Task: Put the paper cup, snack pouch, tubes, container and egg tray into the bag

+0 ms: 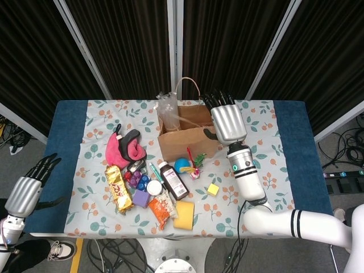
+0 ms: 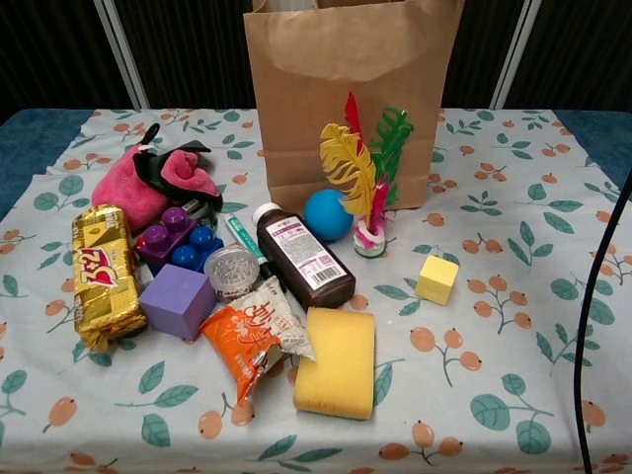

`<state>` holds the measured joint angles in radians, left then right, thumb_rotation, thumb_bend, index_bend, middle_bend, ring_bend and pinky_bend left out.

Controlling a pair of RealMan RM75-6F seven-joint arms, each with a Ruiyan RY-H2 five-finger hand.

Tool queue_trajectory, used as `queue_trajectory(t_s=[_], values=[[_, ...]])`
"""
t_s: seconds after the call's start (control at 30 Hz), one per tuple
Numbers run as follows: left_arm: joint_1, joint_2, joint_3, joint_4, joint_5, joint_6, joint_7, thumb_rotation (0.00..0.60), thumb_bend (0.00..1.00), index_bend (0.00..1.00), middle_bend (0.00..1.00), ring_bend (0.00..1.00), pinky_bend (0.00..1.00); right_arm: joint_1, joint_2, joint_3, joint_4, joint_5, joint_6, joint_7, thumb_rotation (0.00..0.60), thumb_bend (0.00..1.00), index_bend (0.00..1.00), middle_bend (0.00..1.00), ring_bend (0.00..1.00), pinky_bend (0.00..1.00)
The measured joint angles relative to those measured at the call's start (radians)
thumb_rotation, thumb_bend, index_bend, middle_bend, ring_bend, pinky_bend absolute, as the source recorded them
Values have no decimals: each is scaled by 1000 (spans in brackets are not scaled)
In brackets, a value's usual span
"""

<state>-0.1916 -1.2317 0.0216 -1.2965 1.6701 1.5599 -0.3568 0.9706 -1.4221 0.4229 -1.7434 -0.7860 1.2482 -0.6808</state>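
The brown paper bag [image 1: 187, 136] [image 2: 355, 89] stands open at the table's far middle. My right hand [image 1: 227, 122] hovers at its right rim, fingers spread and holding nothing. No paper cup shows. A clear plastic egg tray [image 1: 167, 109] sticks up from the bag's left side. In front of the bag lie an orange snack pouch [image 1: 162, 209] [image 2: 255, 336], a green tube [image 1: 154, 170] [image 2: 240, 240] and a round clear-lidded container [image 1: 154, 186] [image 2: 231, 269]. My left hand [image 1: 25, 193] hangs open beyond the table's left edge.
A gold snack bar [image 2: 102, 276], purple cube [image 2: 176, 299], brown bottle [image 2: 306, 259], yellow sponge [image 2: 336, 360], blue ball [image 2: 328, 214], feather shuttlecock [image 2: 363, 178] and pink cloth [image 2: 148, 183] crowd the front left; a small yellow cube lies apart, right of the middle. The bag handle [image 1: 185, 85] arches upward.
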Motion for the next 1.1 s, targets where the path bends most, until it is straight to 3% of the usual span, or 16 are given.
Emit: queue_trajectory(t_s=[0.27,0.47,0.63,0.73,0.83,0.93,1.1], values=[[-3,4,-5,-4,0,3,-1,600,30,96,144,109,260,-22,27,24,-62,-40,38,60,600,73,180,188,61,117],[1,3,-3,2,-6,-1,-5,600,31,97,144,109,260,-99,140,10,-254,-79,62,92,600,36,248,223,83,117],[-1,-6,-3,6,-4,-4,-1,600,31,97,144,109,260,-218,299,-101,-440,-190,63,108,600,10,276,242,83,116],[1,-10,-2,5,-2,-3,5,600,30,97,144,109,260,-278,331,-195,-468,-285,54,123,600,9,279,247,84,116],[6,-8,-1,4,-3,3,9,600,31,96,144,109,259,-324,327,-285,-456,-362,30,144,600,9,280,249,91,124],[14,-3,-1,3,-7,13,14,600,31,97,144,109,259,-344,287,-341,-412,-396,-14,157,600,9,281,250,92,130],[29,2,5,2,-14,17,18,600,31,97,144,109,259,-339,191,-376,-350,-412,-84,137,600,10,281,250,92,135]])
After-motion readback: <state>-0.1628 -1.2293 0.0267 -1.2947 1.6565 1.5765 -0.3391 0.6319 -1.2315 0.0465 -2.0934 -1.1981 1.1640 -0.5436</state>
